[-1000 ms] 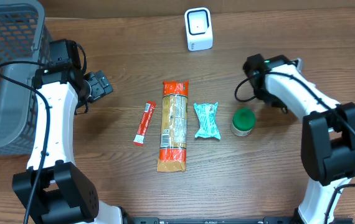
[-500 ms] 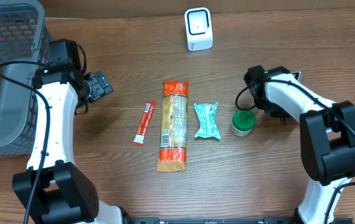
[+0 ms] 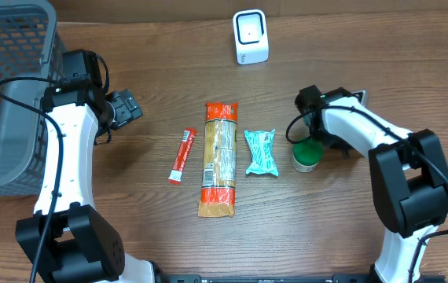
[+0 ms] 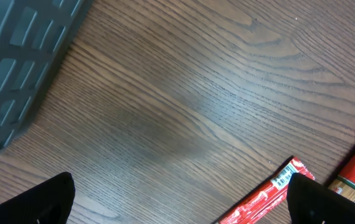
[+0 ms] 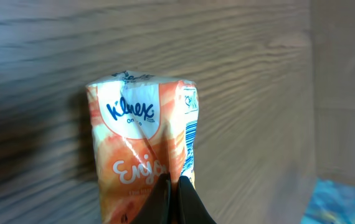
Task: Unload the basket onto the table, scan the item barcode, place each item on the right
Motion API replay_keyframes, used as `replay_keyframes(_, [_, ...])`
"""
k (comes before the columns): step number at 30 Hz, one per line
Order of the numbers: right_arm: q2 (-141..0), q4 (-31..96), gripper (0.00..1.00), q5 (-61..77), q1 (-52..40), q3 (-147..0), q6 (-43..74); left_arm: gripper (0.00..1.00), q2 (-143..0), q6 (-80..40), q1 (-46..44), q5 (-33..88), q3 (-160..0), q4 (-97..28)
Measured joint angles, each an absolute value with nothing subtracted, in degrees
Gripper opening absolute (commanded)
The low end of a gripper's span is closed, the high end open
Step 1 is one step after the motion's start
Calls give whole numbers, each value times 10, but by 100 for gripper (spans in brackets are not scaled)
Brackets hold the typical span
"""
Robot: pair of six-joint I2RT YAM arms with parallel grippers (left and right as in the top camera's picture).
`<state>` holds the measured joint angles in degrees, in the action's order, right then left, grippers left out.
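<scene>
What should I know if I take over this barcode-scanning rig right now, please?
Left hand: open, empty, hovering over the table near the basket.
Right hand: shut, gripping the orange tissue pack.
Items: red stick packet, pasta packet, teal packet and green-lidded jar lie in a row mid-table; the scanner stands at the far edge.
Done: no item is at the scanner yet.
Left: show an item's barcode to the scanner.
</scene>
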<state>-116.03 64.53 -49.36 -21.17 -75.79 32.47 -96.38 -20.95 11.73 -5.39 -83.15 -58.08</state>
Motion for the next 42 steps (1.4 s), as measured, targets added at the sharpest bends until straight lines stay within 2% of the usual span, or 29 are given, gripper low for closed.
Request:
replay_keyframes(11, [-1160, 600, 13, -460, -226, -717, 328, 100, -964, -209, 117, -54, -832, -581])
replay_keyframes(19, [-1160, 620, 15, -462, -227, -722, 327, 100, -964, -209, 117, -54, -832, -581])
replay_keyframes(21, [-1160, 633, 19, -469, -227, -728, 327, 100, -964, -209, 117, -54, -832, -581])
replay_keyframes(24, [-1160, 644, 35, -476, -226, -748, 326, 100, -964, -209, 117, -54, -832, -581])
replay_keyframes(26, [-1160, 652, 41, -479, -226, -764, 326, 99, -964, -209, 117, -54, -832, -581])
replay_keyframes(32, [-1160, 670, 43, -426, -225, -830, 287, 100, -964, -209, 117, -54, -832, -581])
replay_keyframes(34, [-1157, 669, 57, -378, -223, -856, 260, 100, -964, -209, 117, -54, -832, -581])
replay_keyframes(35, [-1152, 668, 71, -344, -221, -868, 240, 100, -964, -209, 117, -54, -832, -581])
replay_keyframes(36, [-1148, 668, 75, -317, -218, -874, 230, 100, -964, -209, 117, -54, -832, -581])
replay_keyframes(42, [-1118, 723, 76, -140, -176, -890, 149, 100, -964, -209, 117, -54, -832, -581])
